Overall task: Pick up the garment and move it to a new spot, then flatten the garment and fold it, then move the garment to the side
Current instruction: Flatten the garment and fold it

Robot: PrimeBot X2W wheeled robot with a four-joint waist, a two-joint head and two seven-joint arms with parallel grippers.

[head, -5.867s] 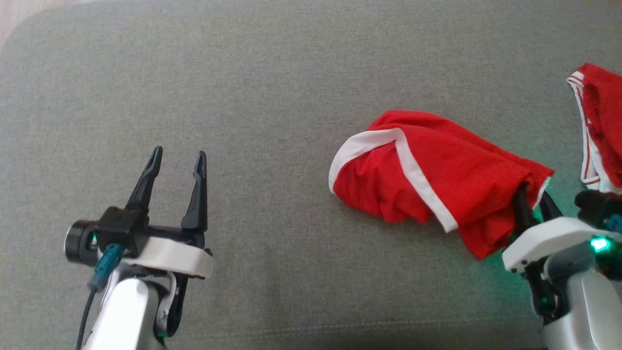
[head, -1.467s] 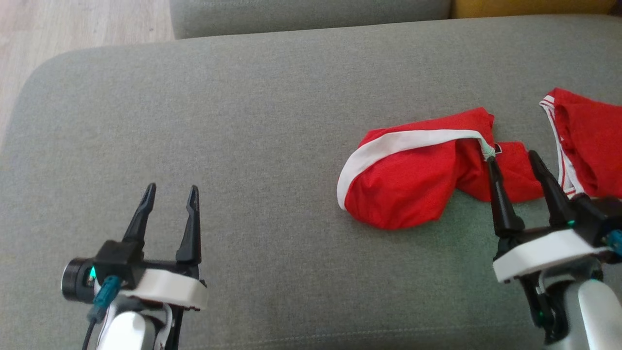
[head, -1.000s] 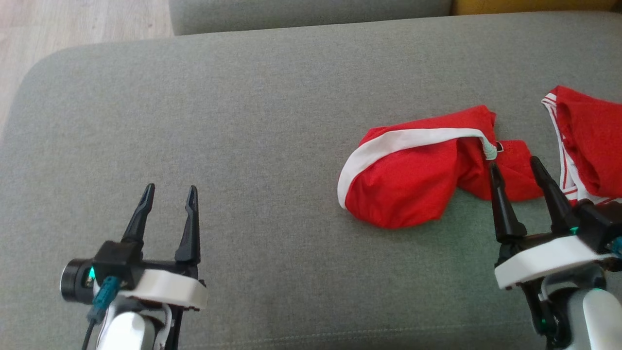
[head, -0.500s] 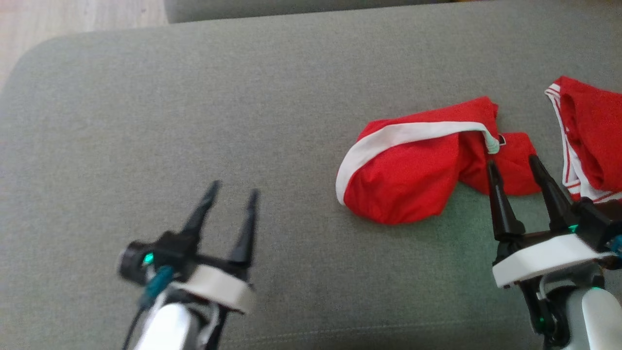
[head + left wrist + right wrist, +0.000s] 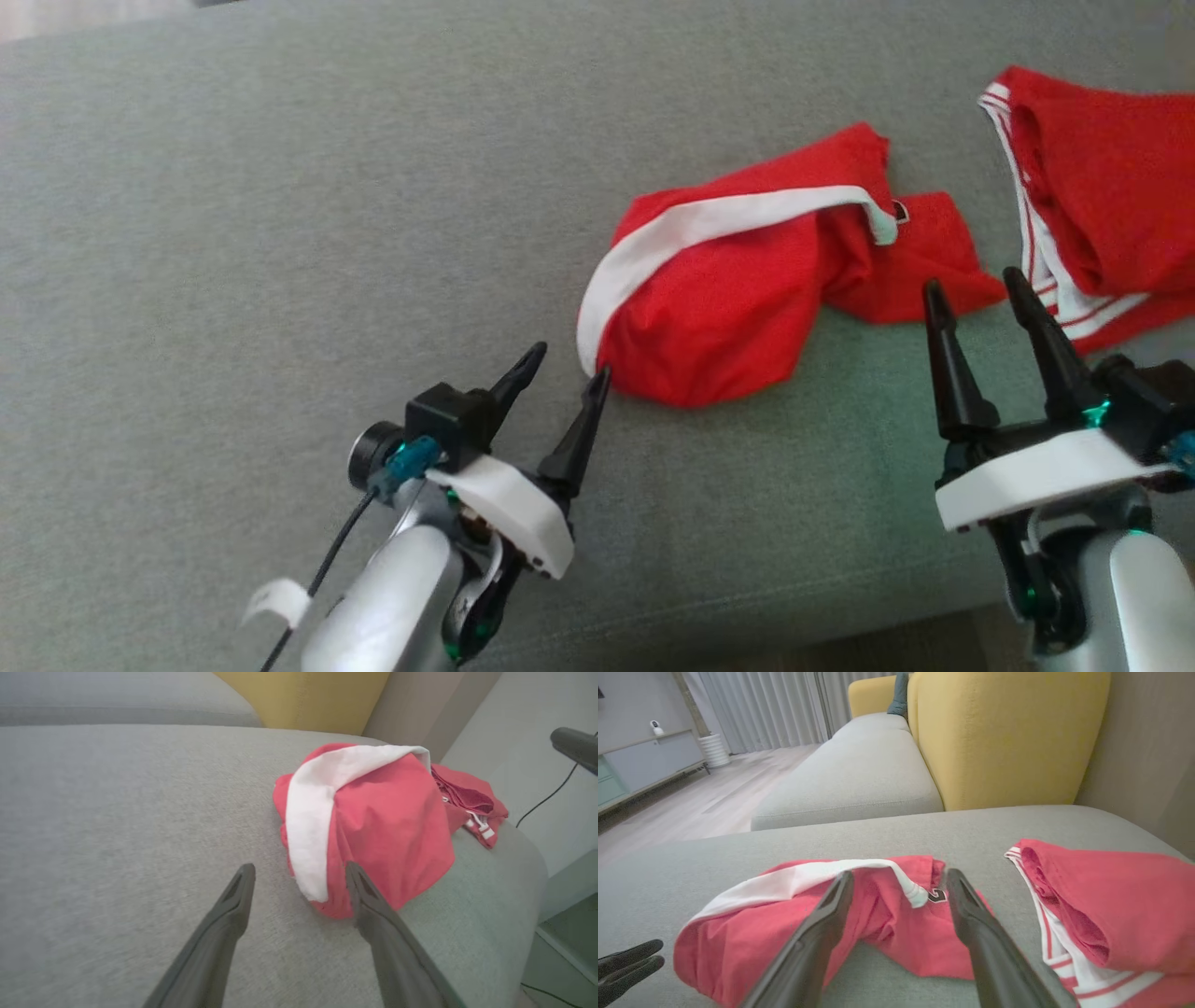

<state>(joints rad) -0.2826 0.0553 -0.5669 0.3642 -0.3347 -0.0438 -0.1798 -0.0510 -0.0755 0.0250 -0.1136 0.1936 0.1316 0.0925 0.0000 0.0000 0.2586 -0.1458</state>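
The garment (image 5: 738, 280) is a crumpled red piece with a broad white band, lying on the grey cushion (image 5: 280, 187) right of centre. It also lies ahead in the left wrist view (image 5: 373, 826) and the right wrist view (image 5: 878, 914). My left gripper (image 5: 558, 371) is open, its fingertips just short of the garment's near left edge. The same left gripper (image 5: 299, 877) stands open above the cushion in its own view. My right gripper (image 5: 971, 285) is open and empty, its tips at the garment's right end. In its own view the right gripper (image 5: 899, 879) frames the red cloth.
A second red garment with white stripes (image 5: 1092, 205) lies at the far right of the cushion, also at the right in the right wrist view (image 5: 1111, 905). A yellow sofa back (image 5: 1008, 732) stands behind. The cushion's front edge (image 5: 747, 607) runs close below both grippers.
My left gripper has swung right, up to the garment's near left edge. The head camera has tilted and shifted. The right gripper has opened by the garment's right end.
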